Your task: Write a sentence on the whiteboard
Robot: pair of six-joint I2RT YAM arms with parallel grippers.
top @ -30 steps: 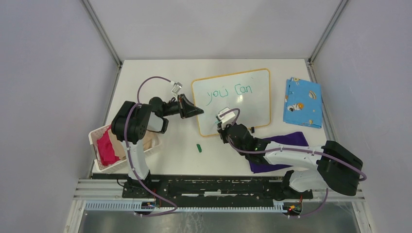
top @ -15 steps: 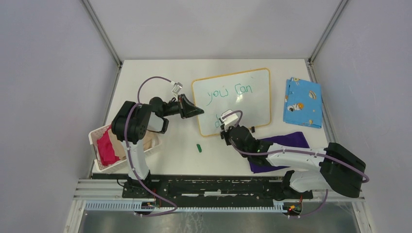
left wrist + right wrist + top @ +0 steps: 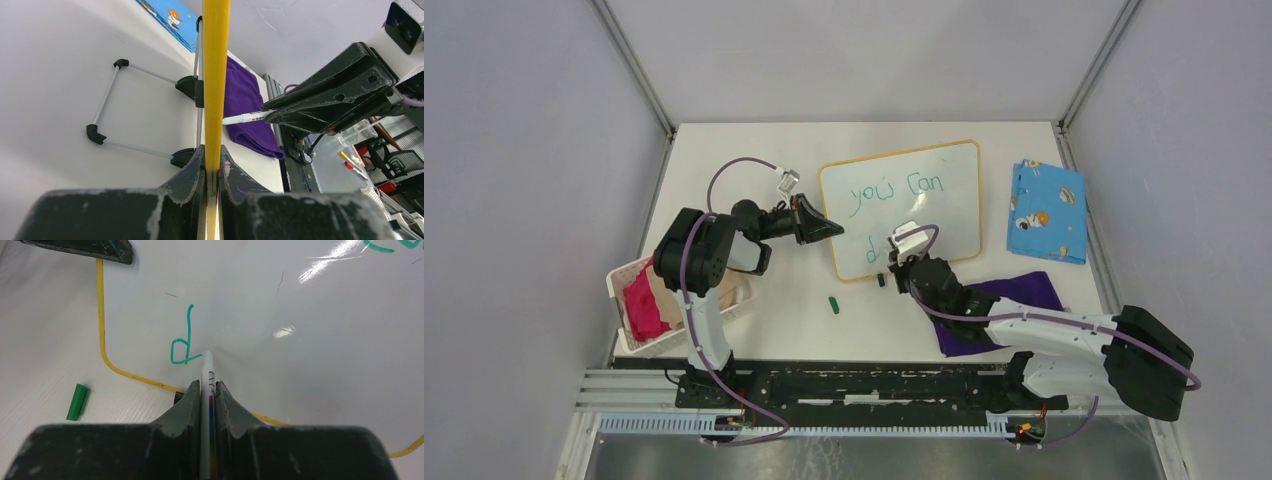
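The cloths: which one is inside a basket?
The pink cloth, in the white basket on the left. The blue cloth and the purple cloth lie flat on the table.

1. Your left gripper is clamped on the yellow rim of the whiteboard, which you see edge-on.
2. To its right, the right gripper holds a white marker, with a purple cloth behind.
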